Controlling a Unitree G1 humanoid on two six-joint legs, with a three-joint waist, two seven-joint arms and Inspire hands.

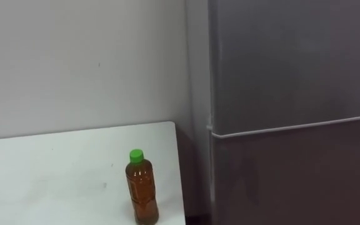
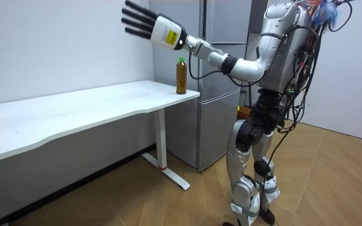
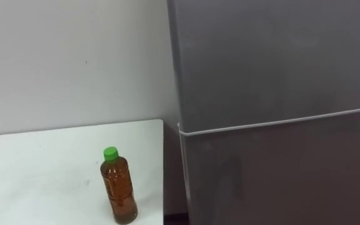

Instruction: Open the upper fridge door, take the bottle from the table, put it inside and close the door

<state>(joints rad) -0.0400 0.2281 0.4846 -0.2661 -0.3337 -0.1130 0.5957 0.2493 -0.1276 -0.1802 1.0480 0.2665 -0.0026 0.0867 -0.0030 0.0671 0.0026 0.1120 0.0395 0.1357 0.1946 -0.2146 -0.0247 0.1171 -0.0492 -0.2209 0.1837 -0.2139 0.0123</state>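
A clear bottle [image 1: 142, 190] of brown liquid with a green cap stands upright on the white table [image 1: 49, 169], close to its right end. Right of the table is the grey fridge [image 1: 292, 75], both doors closed, with a pale seam [image 1: 292, 128] between the upper and lower door. In the room view I stand facing the fridge [image 2: 222, 25], beside the table's end. My left hand [image 2: 153, 26] is raised high over the table, fingers straight and spread, above the bottle [image 2: 181, 76] and to the room view's left of it, not touching it.
A pale wall runs behind the table [image 2: 74, 110]. A narrow gap separates the table's end from the fridge. The wooden floor [image 2: 332, 182] behind me is open.
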